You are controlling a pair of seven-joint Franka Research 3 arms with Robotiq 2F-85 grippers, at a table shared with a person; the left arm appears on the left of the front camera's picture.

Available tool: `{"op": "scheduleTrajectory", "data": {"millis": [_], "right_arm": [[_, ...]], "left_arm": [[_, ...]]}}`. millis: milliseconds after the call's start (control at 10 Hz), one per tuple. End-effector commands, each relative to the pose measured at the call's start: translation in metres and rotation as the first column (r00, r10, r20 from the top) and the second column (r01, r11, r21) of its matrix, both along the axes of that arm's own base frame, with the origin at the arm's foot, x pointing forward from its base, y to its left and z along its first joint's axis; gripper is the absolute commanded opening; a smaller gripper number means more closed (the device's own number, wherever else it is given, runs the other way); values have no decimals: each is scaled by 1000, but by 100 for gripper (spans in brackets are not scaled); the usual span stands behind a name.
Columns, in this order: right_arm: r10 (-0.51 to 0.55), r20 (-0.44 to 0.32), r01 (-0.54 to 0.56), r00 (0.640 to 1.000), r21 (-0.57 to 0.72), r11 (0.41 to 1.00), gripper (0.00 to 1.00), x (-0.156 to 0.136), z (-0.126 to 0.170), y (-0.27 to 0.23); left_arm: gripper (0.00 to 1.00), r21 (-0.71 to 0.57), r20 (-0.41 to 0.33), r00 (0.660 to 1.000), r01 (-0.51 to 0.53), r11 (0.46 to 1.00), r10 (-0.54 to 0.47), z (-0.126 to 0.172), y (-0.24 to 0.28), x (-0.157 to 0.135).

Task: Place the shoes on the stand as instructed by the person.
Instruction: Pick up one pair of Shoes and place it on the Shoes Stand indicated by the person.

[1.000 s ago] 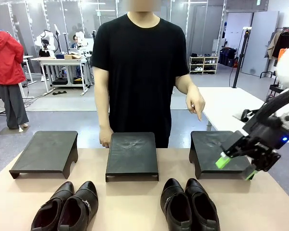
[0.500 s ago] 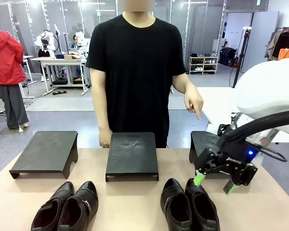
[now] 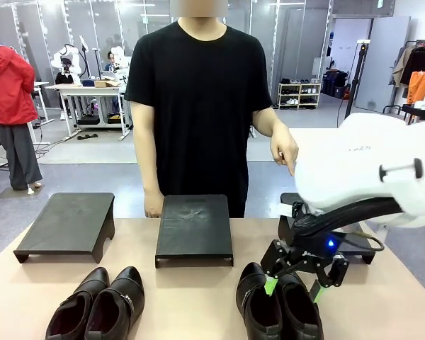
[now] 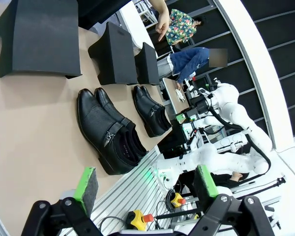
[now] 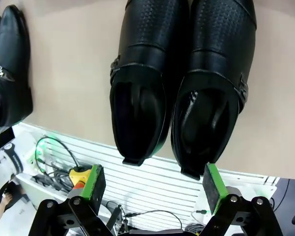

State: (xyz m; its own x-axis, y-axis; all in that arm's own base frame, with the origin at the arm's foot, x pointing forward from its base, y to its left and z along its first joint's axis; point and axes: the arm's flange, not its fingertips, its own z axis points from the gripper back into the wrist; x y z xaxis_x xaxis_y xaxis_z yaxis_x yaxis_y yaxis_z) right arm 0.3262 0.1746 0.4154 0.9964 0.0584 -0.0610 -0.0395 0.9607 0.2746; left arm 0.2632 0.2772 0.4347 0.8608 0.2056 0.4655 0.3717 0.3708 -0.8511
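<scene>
Two pairs of glossy black shoes stand near the table's front edge. The left pair [image 3: 99, 306] has a small metal buckle strap [image 4: 109, 137]. Over the right pair [image 3: 280, 308] hangs my right gripper [image 3: 292, 287], open, its green pads [image 5: 94, 181] spread to either side of the heels of that pair [image 5: 182, 83]. My left gripper [image 4: 147, 184] is open with nothing between its fingers, well back from the shoes [image 4: 113, 130]. The person [image 3: 198, 106] stands behind the table, one hand [image 3: 286, 151] pointing down toward the right stand [image 3: 285, 228].
Three low black stands line the far side of the table: left [image 3: 65, 223], middle [image 3: 194, 227] and right, the last partly hidden by my right arm [image 3: 368, 173]. Bare tabletop [image 3: 191, 297] lies between the two pairs.
My right arm has swung from above the right stand down and left to hang over the right pair of shoes. The person's pointing hand has stayed put.
</scene>
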Motion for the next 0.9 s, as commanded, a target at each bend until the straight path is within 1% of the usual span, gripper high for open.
{"op": "scheduleTrajectory", "data": {"millis": [0,300,500,800], "right_arm": [[-52,27,53,998,-47,997,100,-11,-28,5],[-55,33,59,998,-111,992,100,-13,-51,15],[-74,76,84,994,-128,988,100,-15,-65,18],[-105,73,116,992,-161,980,100,-12,-85,22]], "left_arm": [[100,-7,10,1000,1,1000,-1,1,1,0],[100,-7,10,1000,1,1000,-1,1,1,0],[100,-7,10,1000,1,1000,-1,1,1,0],[100,-7,10,1000,1,1000,-1,1,1,0]]}}
